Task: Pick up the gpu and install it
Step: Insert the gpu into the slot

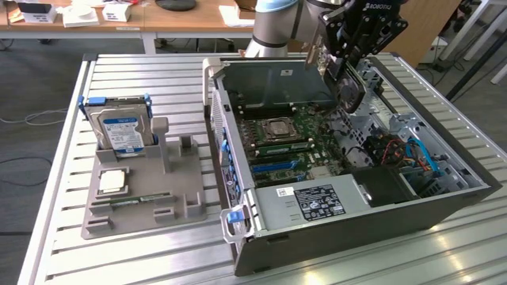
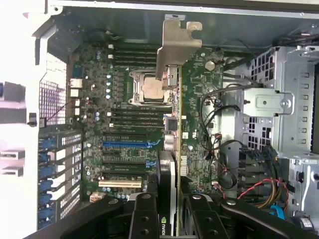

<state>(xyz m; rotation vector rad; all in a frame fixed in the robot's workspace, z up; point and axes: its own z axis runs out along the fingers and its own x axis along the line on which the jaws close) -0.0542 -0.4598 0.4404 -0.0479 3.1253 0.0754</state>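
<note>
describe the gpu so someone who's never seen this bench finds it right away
Look at the open computer case on the exterior view's right. Above its motherboard, the arm's black fingers clamp the gpu, a thin dark card hanging in the air. Unlike the thick silver hard drive standing in the grey holder, it is slim and carries a grey metal end bracket.

Slatted metal desk [image 1: 119, 71]. A grey plastic holder [image 1: 151, 181] lies flat near the edge on the exterior view's left. Just beside it, an open computer case [image 1: 357, 231] lies on its side, extending close to the edge on the exterior view's right.
</note>
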